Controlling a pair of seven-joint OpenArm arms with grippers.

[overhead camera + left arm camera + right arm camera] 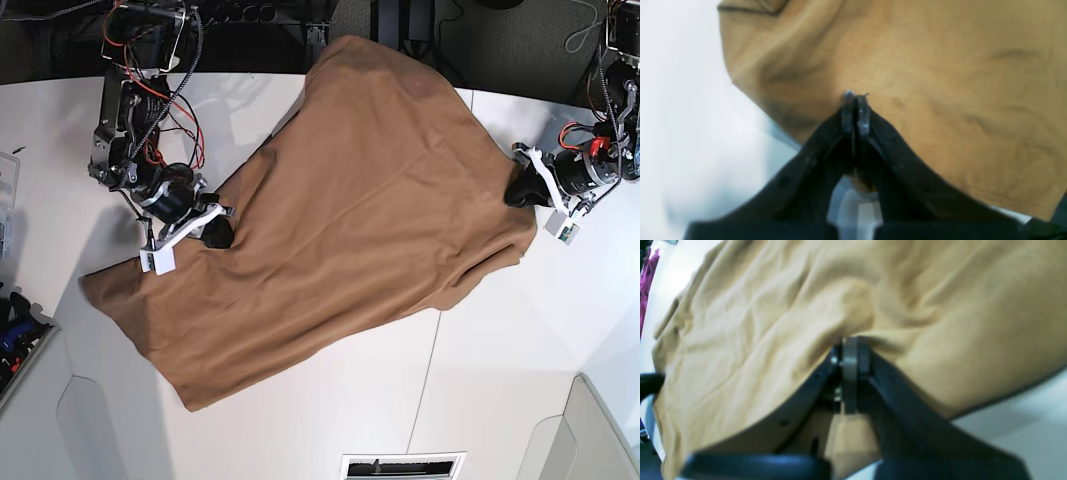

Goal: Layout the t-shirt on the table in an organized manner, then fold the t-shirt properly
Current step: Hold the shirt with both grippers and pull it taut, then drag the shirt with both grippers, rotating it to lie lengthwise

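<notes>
The tan-brown t-shirt (370,200) lies spread and rumpled across the white table (480,380), running from the far edge to the front left. My left gripper (520,190) sits at the shirt's right edge. In the left wrist view it (855,100) is shut, with a bit of the shirt (940,66) pinched between the fingers above the table (680,116). My right gripper (218,232) sits at the shirt's left edge. In the right wrist view it (853,341) is shut on a fold of the shirt (756,323), which drapes over it. The collar and tag are hidden.
A thin dark seam (428,380) crosses the table in front of the shirt. Small blue items (15,330) lie at the table's left edge. A purple object (650,273) shows at the far left of the right wrist view. A vent (400,467) sits at the front edge.
</notes>
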